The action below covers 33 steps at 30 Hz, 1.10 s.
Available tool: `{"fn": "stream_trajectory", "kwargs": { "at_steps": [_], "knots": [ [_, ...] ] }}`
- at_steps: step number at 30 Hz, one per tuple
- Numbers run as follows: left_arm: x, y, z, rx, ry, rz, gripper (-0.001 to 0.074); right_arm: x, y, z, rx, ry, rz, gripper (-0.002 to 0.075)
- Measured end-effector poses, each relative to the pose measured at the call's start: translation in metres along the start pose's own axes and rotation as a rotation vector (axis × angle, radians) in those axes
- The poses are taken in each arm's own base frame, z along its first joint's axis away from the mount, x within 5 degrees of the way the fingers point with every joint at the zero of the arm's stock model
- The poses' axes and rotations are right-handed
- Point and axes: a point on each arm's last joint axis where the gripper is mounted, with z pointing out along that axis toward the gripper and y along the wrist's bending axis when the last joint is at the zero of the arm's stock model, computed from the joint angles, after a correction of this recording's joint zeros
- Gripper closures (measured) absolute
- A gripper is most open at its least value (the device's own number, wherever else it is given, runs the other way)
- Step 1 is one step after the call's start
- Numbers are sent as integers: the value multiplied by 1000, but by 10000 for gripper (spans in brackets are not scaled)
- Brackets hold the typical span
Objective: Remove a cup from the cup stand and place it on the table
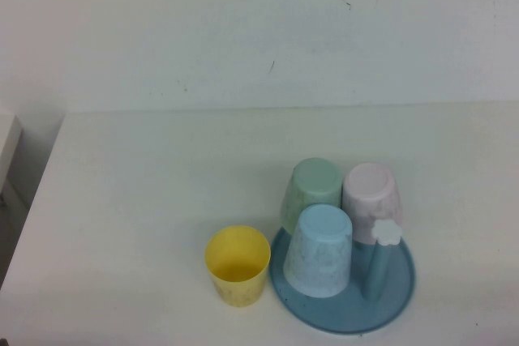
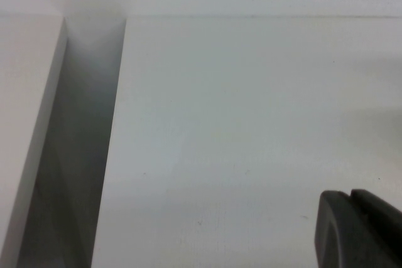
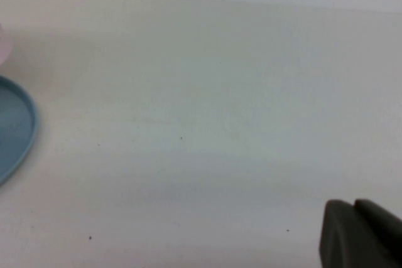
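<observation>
Small pale yellow plastic tumbler (image 1: 237, 265): tapered, handleless, faintly speckled; stands upright, mouth up, on the table near its near edge, just beside the stand's left rim.

Round blue plastic cup stand (image 1: 403, 295): shallow smooth tray with raised rim, near the near edge, right of centre. One bare upright blue peg with a white flower-shaped cap (image 1: 388, 232) stands on its right part. Its rim also shows in the right wrist view (image 3: 19, 127).

Light blue speckled tumbler (image 1: 321, 250): inverted at the tray's front. Pale green tumbler (image 1: 311, 190) and pink tumbler (image 1: 372, 197): inverted behind it, tilted towards the far edge.

Large off-white matte table (image 1: 146, 192): flat, plain, a few dark specks.

Left gripper (image 2: 361, 230): dark finger tips only, over bare tabletop by the left edge; no tumbler in its view; fully shut.

Right gripper (image 3: 359, 233): dark tips over bare tabletop, well apart from the tray rim; fully shut.
</observation>
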Motion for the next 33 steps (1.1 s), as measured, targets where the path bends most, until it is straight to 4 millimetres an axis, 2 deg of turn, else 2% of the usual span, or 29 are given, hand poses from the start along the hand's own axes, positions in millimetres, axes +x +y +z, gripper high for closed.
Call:
{"fn": "stream_trajectory", "kwargs": {
  "at_steps": [26, 27, 33],
  "knots": [
    [0, 0, 0, 1, 0, -1, 737, 0, 0, 0, 4, 0, 2, 727],
    [0, 3, 0, -59, -9, -20, 737, 0, 0, 0, 4, 0, 2, 727],
    [-1, 9, -1, -164, -24, -52, 737, 0, 0, 0, 4, 0, 6, 727]
  ]
}}
